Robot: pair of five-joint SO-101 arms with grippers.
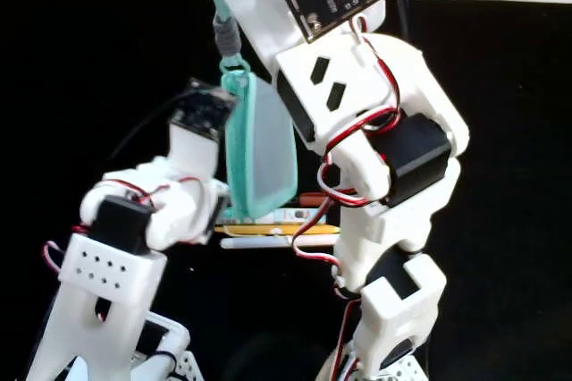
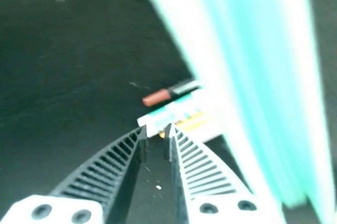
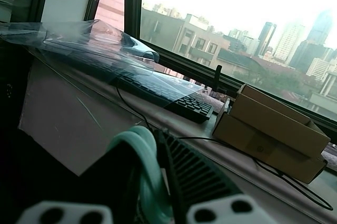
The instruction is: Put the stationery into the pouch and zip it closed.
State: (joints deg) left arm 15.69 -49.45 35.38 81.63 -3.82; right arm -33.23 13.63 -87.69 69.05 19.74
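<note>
teal pouch [image 1: 259, 153], one, in right tool [image 3: 156, 145]

A: How is the pouch [image 1: 259, 153] looking?
B: Smooth, translucent teal plastic, shining softly. The pens [image 1: 268, 229] at six o'clock from it are looking like glossy plastic.
A: And the arms?
B: The left arm [image 1: 116, 265] and right arm [image 1: 375, 131] are showing glossy white plastic; the left gripper [image 2: 155, 134] is showing black ribbed plastic. The table [image 1: 500, 86] is looking matt black.
A: Beyond?
B: The boxes [image 3: 274, 126] are looking like matt brown cardboard.

Teal pouch [image 1: 259, 148] upright above tabletop stationery [image 1: 277, 220]
</note>
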